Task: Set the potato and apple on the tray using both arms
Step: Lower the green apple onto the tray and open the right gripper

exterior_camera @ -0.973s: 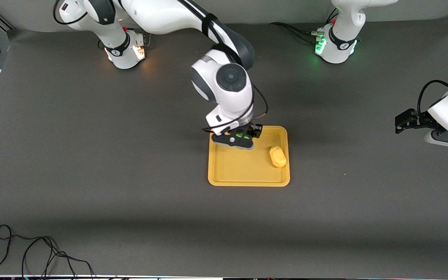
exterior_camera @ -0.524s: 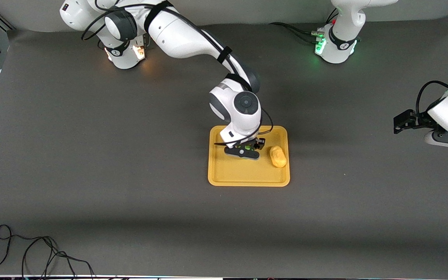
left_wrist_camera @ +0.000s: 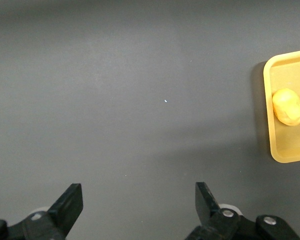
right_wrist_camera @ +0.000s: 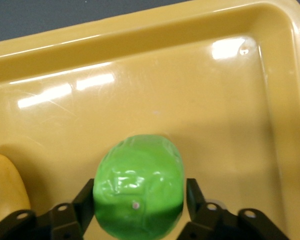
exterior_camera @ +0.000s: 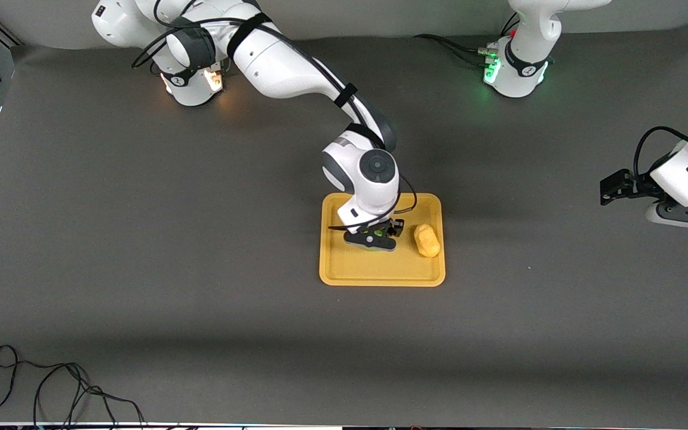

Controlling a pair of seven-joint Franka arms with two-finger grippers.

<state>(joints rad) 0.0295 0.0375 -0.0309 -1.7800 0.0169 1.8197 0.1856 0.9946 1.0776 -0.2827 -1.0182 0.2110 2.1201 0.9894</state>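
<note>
The yellow-orange tray [exterior_camera: 380,269] lies mid-table. The potato [exterior_camera: 427,240] rests in it near the rim toward the left arm's end. My right gripper [exterior_camera: 374,236] is low over the middle of the tray, opening to release the green apple [exterior_camera: 375,230]. In the right wrist view the apple [right_wrist_camera: 138,186] sits between the fingers [right_wrist_camera: 85,192] just above the tray floor [right_wrist_camera: 215,100], with the potato [right_wrist_camera: 5,185] at the edge of the view. My left gripper [exterior_camera: 613,186] waits open and empty over bare table; its wrist view shows it open [left_wrist_camera: 137,195], with the tray [left_wrist_camera: 285,155] and potato [left_wrist_camera: 288,106] some way off.
The two arm bases [exterior_camera: 192,80] [exterior_camera: 514,71] stand at the robots' edge of the dark grey table. A loose black cable [exterior_camera: 51,388] lies at the corner nearest the front camera, at the right arm's end.
My right gripper has come down lower into the tray with the apple, moving toward the tray's middle. My left gripper has drifted slightly.
</note>
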